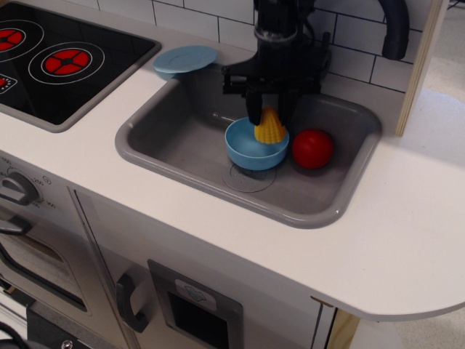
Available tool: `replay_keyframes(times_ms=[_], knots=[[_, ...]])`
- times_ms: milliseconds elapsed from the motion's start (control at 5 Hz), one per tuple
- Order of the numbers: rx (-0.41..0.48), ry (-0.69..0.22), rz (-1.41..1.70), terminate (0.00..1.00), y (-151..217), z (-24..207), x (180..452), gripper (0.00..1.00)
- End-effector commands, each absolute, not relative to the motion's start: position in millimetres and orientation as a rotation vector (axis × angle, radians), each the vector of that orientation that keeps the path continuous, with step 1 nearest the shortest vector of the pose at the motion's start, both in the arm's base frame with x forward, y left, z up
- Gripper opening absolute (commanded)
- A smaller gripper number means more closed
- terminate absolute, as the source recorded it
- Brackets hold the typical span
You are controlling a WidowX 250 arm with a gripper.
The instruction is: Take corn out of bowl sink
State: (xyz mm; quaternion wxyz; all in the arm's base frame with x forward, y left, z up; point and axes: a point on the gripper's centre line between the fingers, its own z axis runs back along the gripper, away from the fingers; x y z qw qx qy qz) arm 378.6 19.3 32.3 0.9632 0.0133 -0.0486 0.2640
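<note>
The yellow corn (269, 129) is held between my gripper's (269, 116) black fingers, lifted just above the back rim of the light blue bowl (254, 145). The bowl stands in the grey sink (182, 134), next to its circular drain mark (247, 178), and looks empty inside. My gripper hangs straight down over the bowl's back right part, shut on the corn's narrow upper end.
A red ball (312, 148) lies in the sink right of the bowl. A flat light blue plate (184, 59) rests on the sink's back left corner. A stove top (65, 62) is at the left, a dark faucet (396, 29) at the back right.
</note>
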Motion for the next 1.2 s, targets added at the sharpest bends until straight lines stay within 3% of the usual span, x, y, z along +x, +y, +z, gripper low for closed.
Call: replay_keyframes(times_ms=[0, 400, 1000], knots=[[-0.029, -0.150, 0.533, 0.00, 47.4, 71.7, 375.8, 0.00], [-0.052, -0.102, 0.438, 0.00, 70.8, 70.2, 353.8, 0.00], [-0.021, -0.101, 0.395, 0.00, 88.1, 59.3, 334.7, 0.00]])
